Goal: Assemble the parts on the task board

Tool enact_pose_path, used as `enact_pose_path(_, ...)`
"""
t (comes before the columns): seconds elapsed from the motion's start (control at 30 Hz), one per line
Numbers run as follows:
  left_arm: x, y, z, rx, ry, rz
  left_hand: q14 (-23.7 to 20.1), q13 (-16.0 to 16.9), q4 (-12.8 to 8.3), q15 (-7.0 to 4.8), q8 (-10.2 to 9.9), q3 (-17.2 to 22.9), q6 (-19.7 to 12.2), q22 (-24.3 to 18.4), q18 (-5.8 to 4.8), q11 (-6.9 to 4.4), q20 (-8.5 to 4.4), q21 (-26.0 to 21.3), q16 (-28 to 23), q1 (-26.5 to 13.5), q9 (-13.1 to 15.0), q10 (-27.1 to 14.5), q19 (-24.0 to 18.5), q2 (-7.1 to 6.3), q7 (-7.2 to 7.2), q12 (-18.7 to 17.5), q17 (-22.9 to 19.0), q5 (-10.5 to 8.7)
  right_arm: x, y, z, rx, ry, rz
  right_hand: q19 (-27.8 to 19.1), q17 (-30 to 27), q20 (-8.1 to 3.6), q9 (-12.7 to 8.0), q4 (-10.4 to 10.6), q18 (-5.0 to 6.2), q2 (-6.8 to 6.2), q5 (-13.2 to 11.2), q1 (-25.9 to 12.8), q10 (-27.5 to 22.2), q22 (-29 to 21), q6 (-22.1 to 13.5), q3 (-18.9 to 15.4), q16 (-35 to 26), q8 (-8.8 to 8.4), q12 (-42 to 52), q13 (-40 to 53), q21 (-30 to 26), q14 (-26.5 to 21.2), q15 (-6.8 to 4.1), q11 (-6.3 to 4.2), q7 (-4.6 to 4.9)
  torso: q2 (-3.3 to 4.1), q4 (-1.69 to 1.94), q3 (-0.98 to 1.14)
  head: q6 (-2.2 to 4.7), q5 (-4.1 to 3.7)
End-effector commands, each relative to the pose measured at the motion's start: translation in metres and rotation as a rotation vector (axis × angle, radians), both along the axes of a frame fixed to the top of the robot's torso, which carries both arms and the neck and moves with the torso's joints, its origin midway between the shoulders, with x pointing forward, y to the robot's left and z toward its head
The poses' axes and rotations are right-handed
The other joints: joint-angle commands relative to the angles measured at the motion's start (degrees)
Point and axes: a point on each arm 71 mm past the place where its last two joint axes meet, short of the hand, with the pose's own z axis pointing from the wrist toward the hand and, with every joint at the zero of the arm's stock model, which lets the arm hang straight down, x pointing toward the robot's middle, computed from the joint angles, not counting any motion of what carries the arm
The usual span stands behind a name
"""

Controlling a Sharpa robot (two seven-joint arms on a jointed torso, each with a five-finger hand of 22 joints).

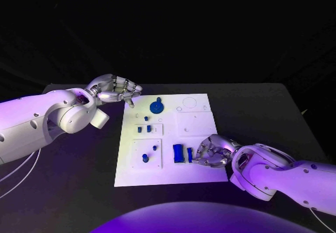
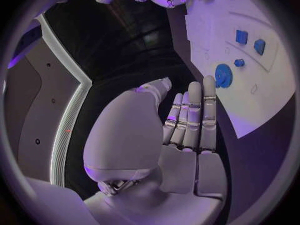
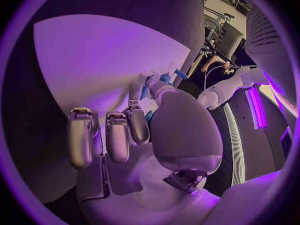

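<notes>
Left hand: the left hand [image 1: 114,89] hangs over the far left corner of the task board [image 1: 199,170], fingers [image 2: 195,112] loosely apart and partly bent, holding nothing.
Round part: a round blue part [image 1: 157,105] lies on the board just beside those fingers; a careless sweep could knock it off its spot.
Small parts: little blue pieces [image 1: 147,128] stand between the two hands, in the board's framed fields.
Long parts: two long blue parts [image 1: 178,153] lie just beside the right fingers.
Right hand: the right hand [image 1: 214,151] hangs over the board's near right part, fingers curled down; I cannot tell whether they grip anything.
Risk: I'd guess a pressing hand could shift the board on the bench [image 1: 266,111] and tip the standing pieces.
</notes>
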Motion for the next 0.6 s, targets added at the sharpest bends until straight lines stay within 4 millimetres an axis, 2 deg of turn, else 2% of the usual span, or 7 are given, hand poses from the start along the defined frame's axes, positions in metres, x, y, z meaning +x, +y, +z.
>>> enact_pose_path(0.03, 0.000, -0.001, 0.001, -0.012, -0.006, -0.006, -0.50, -0.05, 0.03, 0.08, 0.21, 0.23, -0.42, -0.01, 0.75, -0.01, 0.25, -0.15, 0.01, -0.52, -0.10, -0.33, 0.06, -0.13, 2.02, 0.28, 0.04, 0.17, 0.000, -0.004, 0.004, 0.042, 0.004, -0.023, 4.07, 10.34, 0.01, 0.11, 1.06, -0.71, -0.31, 0.09, -1.04, 0.29, 13.17, 0.38, -0.66, -0.06, -0.08, 0.19, 5.51, -0.32, 4.87, 0.15, 0.10, 0.07, -0.20, -0.09, -0.06, 0.31, 0.02)
enact_pose_path(0.13, 0.000, 0.000, 0.001, -0.031, -0.006, 0.008, -0.50, -0.05, 0.03, 0.08, 0.21, 0.23, -0.42, -0.01, 0.75, -0.01, 0.25, -0.15, 0.01, -0.52, -0.10, -0.33, 0.06, -0.13, 2.02, 0.28, 0.04, 0.17, 0.005, -0.006, 0.015, 0.132, -0.003, -0.019, 3.62, 9.57, 0.13, -0.05, 1.58, -0.40, -0.28, 0.13, -1.22, -0.14, 12.74, -0.33, -1.67, -0.43, -0.55, -0.53, 5.05, -1.98, 4.69, 0.33, 0.34, 0.37, -0.45, -0.27, -0.15, 0.99, -0.01)
enact_pose_path(0.23, 0.000, 0.001, 0.000, -0.062, -0.004, 0.026, -0.55, -0.04, 0.07, 0.11, 0.29, 0.45, -0.47, 0.00, 0.73, -0.01, 0.27, -0.16, 0.05, -0.86, -0.14, -0.29, 0.01, -0.21, 2.02, 0.43, 0.06, 0.11, 0.015, -0.007, 0.024, 0.238, 0.012, -0.013, 3.18, 9.35, 0.39, -0.19, 1.39, -0.12, 0.59, 0.20, -0.13, -0.35, 12.35, -1.50, -1.91, -0.57, -1.13, -0.53, 5.08, -3.54, 4.63, 0.66, 0.74, 0.83, -1.03, -0.52, -0.44, 1.57, -0.07)
enact_pose_path(0.3, 0.001, 0.003, -0.001, -0.093, -0.006, 0.047, -0.61, 0.00, 0.24, 0.12, 0.37, 0.44, -0.39, -0.05, 0.72, -0.05, 0.30, -0.25, 0.03, -1.18, -0.13, -0.05, -0.06, -0.21, 1.96, 0.59, 0.05, 0.06, 0.026, -0.008, 0.030, 0.323, 0.015, -0.021, 3.07, 9.10, 0.51, -0.21, 1.27, -0.05, 0.89, 2.41, 0.59, -0.62, 12.26, -2.03, -1.66, -0.69, -1.33, -0.79, 4.92, -3.92, 4.58, 0.79, 0.92, 1.03, -1.50, -0.79, -0.68, 1.94, -0.03)
enact_pose_path(0.43, 0.002, 0.005, -0.002, -0.173, -0.011, 0.100, -0.86, 0.08, 0.59, -0.03, 0.80, 0.52, 0.12, -0.29, 0.76, -0.37, 0.29, -0.69, -0.15, -1.99, -0.04, 1.18, -0.29, -0.27, 1.58, 1.15, -0.01, -0.12, 0.053, -0.014, 0.039, 0.467, -0.001, -0.064, 0.60, 5.37, 1.00, 0.03, 0.38, 1.45, 0.95, 3.36, 2.92, -4.38, 10.06, -3.66, -0.91, -2.74, -1.43, -6.60, 0.94, -12.40, 3.59, 1.30, 1.50, 1.68, -2.44, -1.06, -1.22, 3.11, 0.01)
enact_pose_path(0.53, 0.004, 0.005, -0.005, -0.252, -0.012, 0.154, -2.51, -0.12, 0.78, -0.19, 1.51, 1.10, 0.94, -1.55, 0.73, -0.83, 0.24, -2.96, -2.60, -2.79, 0.09, 3.29, -1.51, -0.48, 1.00, 0.84, -0.93, -0.24, 0.079, -0.022, 0.043, 0.565, -0.030, -0.127, -3.90, -3.03, 1.78, 0.39, -0.37, 3.66, 0.87, 3.26, 4.48, -11.67, 6.15, -6.14, -0.02, -8.09, -1.47, -17.24, -6.71, -26.15, 0.66, 2.12, 2.43, 2.68, -3.08, -1.06, -1.43, 4.76, -0.38)
enact_pose_path(0.6, 0.007, 0.004, -0.007, -0.296, -0.013, 0.182, -3.86, -0.24, 0.81, -0.09, 1.93, 1.61, 1.27, -3.25, 0.69, -1.09, 0.44, -5.88, -6.26, -3.37, 0.15, 5.20, -2.69, -0.71, 0.74, -0.21, -2.28, -0.33, 0.096, -0.028, 0.044, 0.611, -0.052, -0.162, -9.31, -12.10, 2.52, 0.53, -1.01, 5.93, 0.81, 3.33, 5.64, -20.62, 0.90, -8.10, 1.17, -14.99, -1.67, -30.66, -16.92, -41.91, -3.39, 2.84, 3.21, 3.55, -3.56, -1.00, -1.51, 5.71, -0.65)
